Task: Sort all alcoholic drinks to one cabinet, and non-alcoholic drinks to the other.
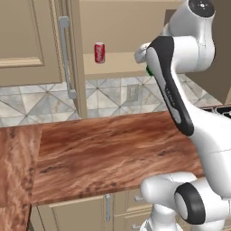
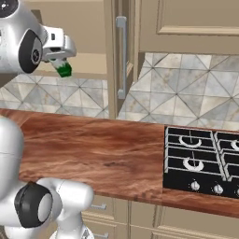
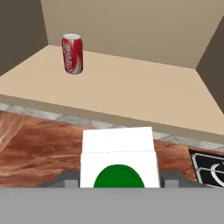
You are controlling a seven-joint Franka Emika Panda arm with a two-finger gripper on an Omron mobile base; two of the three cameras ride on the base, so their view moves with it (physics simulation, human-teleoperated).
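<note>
Carton held up at the open cabinet.
The claw (image 3: 118,186) is clamped on the green-and-white carton (image 3: 118,162), raised above the tabletop (image 1: 113,149) just short of the cabinet (image 3: 131,87) shelf's front edge. The red can (image 3: 72,54) stands upright on that shelf, ahead of the claw and off to its left, well apart from the carton.

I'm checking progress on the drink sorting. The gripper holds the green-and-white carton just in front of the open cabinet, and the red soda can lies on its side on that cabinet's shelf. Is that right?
Not quite. The red soda can stands upright on the cabinet shelf, not on its side; the hand view shows it clearly. The rest holds: the gripper holds the green-and-white carton just in front of the open cabinet.
</note>
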